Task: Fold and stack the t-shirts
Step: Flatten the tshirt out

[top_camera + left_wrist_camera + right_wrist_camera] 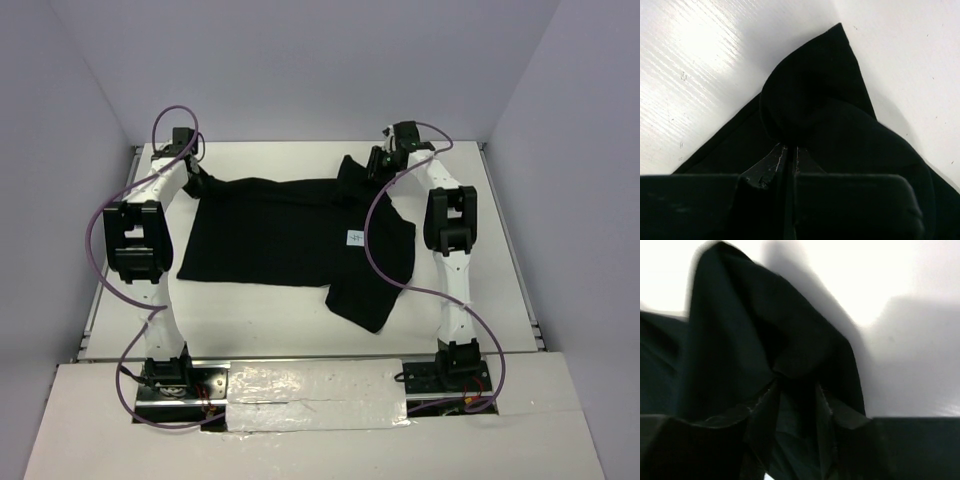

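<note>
At the near edge, both arm bases sit on either side of a strip of crinkled silver tape [310,385], with purple cables [100,250] looping up along the arms. Beyond it lies the white surface [300,320], glossy and finely ridged in the left wrist view. Plain pale walls [320,60] close it in at the sides and the far end.

The black t-shirt [280,235] lies spread across the middle of the surface, mostly flat. A small white tag [354,237] shows toward its right part, and one sleeve [365,300] hangs toward the near side.

At the far left corner of the cloth, the left tool [788,150] has its fingers almost together, pinching a rounded bunch of the fabric. At the far right, the right tool [797,390] has a raised peak of cloth between fingers set slightly apart.

The right wrist view is blurred and dark, so the fold lines there are hard to read. Both tools' lower parts are cut off by the frame edge.
</note>
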You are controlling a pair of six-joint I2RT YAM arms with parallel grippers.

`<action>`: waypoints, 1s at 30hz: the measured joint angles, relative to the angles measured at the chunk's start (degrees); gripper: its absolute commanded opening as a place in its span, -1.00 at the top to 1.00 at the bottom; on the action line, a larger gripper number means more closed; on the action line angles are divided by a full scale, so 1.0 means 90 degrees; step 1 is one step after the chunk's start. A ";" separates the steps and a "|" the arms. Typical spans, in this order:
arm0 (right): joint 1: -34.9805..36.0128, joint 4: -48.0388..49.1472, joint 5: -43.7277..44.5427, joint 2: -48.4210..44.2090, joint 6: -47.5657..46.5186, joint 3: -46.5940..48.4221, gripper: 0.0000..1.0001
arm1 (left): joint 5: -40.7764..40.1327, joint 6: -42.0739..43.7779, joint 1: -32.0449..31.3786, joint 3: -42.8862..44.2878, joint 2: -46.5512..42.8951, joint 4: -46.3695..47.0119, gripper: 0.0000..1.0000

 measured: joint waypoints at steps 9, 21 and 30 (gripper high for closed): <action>0.0000 0.0024 0.0223 -0.0148 -0.0206 -0.0313 0.62 | 0.0170 0.0007 0.0000 -0.0146 0.0000 0.0063 1.00; -0.0015 0.0107 0.0733 -0.1110 0.0095 -0.1226 1.00 | 0.0323 0.0027 0.0000 -0.0165 -0.0032 0.0036 1.00; -0.0163 -0.0024 0.1095 -0.2426 0.0789 -0.0911 1.00 | 0.0333 -0.0100 0.0019 0.0248 -0.0702 -0.0170 1.00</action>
